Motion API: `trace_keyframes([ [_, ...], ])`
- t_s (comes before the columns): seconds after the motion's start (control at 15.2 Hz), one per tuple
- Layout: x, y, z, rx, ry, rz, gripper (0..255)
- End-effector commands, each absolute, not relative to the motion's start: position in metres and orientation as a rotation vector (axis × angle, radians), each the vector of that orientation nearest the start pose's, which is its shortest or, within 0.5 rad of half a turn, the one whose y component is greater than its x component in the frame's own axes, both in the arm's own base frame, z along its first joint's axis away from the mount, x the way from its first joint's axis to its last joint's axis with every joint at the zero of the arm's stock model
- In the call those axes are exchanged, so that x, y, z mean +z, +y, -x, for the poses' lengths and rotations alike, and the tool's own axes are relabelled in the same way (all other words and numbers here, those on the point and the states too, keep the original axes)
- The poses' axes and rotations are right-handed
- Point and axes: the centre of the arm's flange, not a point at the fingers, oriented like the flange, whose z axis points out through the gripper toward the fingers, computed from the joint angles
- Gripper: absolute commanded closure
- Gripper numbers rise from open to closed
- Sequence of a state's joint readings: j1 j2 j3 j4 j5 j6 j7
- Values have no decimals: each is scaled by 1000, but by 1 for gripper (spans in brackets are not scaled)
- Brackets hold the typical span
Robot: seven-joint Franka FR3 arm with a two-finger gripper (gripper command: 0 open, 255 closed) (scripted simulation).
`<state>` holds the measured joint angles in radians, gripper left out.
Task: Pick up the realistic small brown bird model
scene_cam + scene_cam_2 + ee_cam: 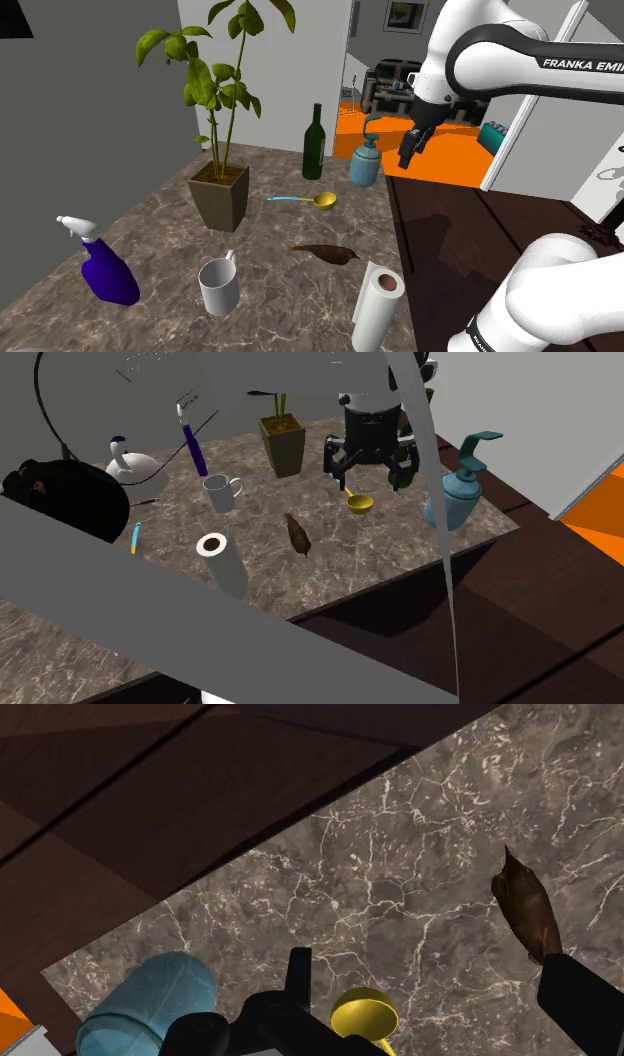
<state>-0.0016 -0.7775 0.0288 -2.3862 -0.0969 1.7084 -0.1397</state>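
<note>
Brown bird [328,253] lies on counter [150,230], approx. 6 o'clock from yellow scoop [322,200] in shoulder view. Gripper [371,480] hangs above scoop, jaws wide apart. Bird is prob. light, rigid, smooth; grasp across mid-body.

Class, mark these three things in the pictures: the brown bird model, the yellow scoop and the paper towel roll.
brown bird model [328,254]: shoulder view, middle of its body.
yellow scoop [324,200]: shoulder view, its bowl.
paper towel roll [375,314]: shoulder view, its white side.
</note>
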Motion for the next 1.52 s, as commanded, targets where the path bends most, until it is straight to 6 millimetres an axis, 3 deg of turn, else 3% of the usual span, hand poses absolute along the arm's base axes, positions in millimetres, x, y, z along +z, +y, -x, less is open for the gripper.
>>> trace_keyframes([
  [0.0,587,2,-322,-150,-274,3249,0],
  [0.73,475,74,-383,-6,-583,3173,0],
  [1.45,359,158,-417,134,-877,3062,0],
])
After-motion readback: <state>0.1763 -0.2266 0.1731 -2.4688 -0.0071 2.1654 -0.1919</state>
